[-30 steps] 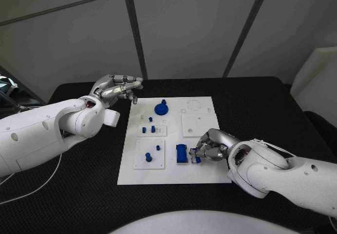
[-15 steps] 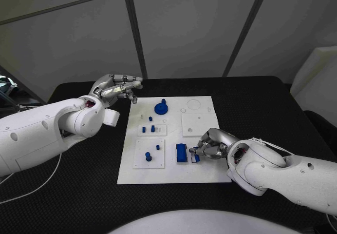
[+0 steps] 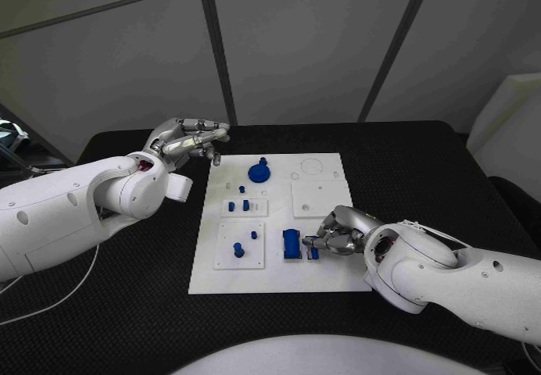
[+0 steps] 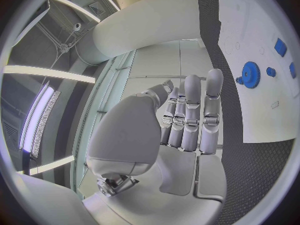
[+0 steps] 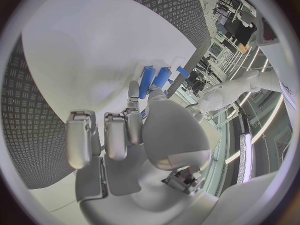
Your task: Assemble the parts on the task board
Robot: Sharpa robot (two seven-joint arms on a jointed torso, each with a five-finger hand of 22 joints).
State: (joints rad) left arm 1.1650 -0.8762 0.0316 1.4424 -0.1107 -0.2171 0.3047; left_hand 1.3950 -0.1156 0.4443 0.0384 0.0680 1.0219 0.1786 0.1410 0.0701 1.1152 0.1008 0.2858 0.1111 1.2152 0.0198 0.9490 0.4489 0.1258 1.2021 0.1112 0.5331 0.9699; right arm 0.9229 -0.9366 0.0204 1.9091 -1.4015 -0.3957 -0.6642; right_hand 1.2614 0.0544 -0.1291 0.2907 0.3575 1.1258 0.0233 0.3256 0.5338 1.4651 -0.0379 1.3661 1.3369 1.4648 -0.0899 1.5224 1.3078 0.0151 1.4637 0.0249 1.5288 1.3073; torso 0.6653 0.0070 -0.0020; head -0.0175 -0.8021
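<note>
task board (image 3: 321, 276) seemingly bears blue parts (image 3: 292, 244)

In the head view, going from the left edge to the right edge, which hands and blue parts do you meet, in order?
Left hand → blue peg → blue gear → blue block → right hand.

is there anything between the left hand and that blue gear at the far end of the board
Nothing visible stands in the way. The left hand hovers off the far left corner of the task board, holding nothing, and the blue gear lies on the board a little to its right. Between them there is just bare table and white board.
</note>
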